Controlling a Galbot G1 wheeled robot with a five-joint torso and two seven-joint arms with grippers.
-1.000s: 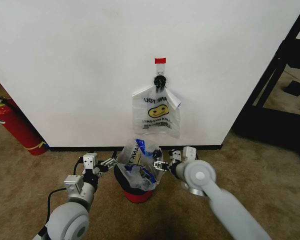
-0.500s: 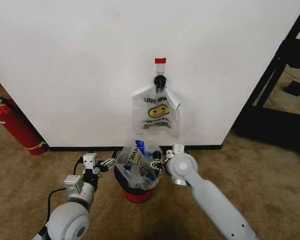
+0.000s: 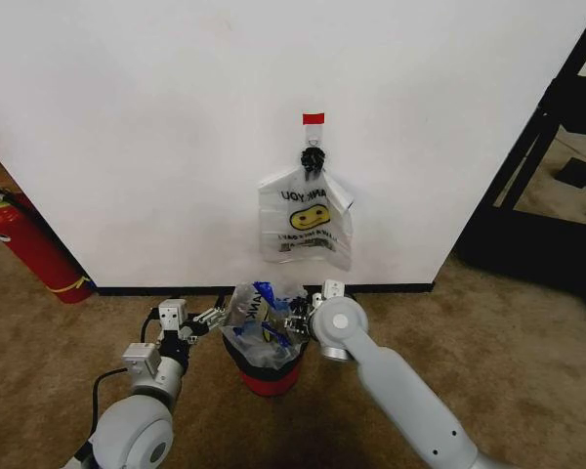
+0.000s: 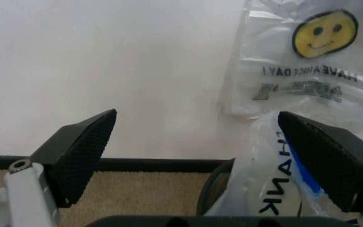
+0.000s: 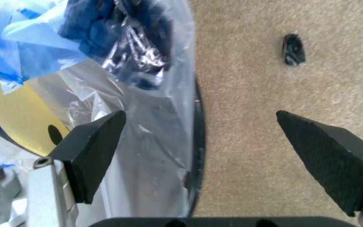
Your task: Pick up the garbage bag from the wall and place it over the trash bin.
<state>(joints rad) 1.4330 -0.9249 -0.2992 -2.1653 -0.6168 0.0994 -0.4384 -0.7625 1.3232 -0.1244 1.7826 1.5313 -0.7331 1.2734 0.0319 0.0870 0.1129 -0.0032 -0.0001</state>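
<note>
1. The garbage bag (image 3: pixel 264 322) sits crumpled in the mouth of the trash bin (image 3: pixel 265 369), its thin plastic bunched above the rim, with pieces of blue plastic and black lettering showing.
2. The trash bin stands on the brown carpet (image 3: pixel 527 352) just in front of the wall (image 3: pixel 156 147) and its black baseboard (image 3: pixel 156 290).
3. The left gripper (image 3: pixel 211 319) is low beside the bin's left side, jaws apart; in the left wrist view the bag's edge lies against the inside of one pad (image 4: pixel 330 158).
4. The right gripper (image 3: pixel 298 319) is at the bin's right rim, jaws spread wide; in the right wrist view the bag and rim lie between the pads (image 5: pixel 93 151).
5. A second smiley bag (image 3: pixel 305 223) hangs on the wall above the bin, from a black knot under a red tag (image 3: pixel 313 118).
6. A red fire extinguisher (image 3: pixel 34 249) leans at the wall, well to the left.
</note>
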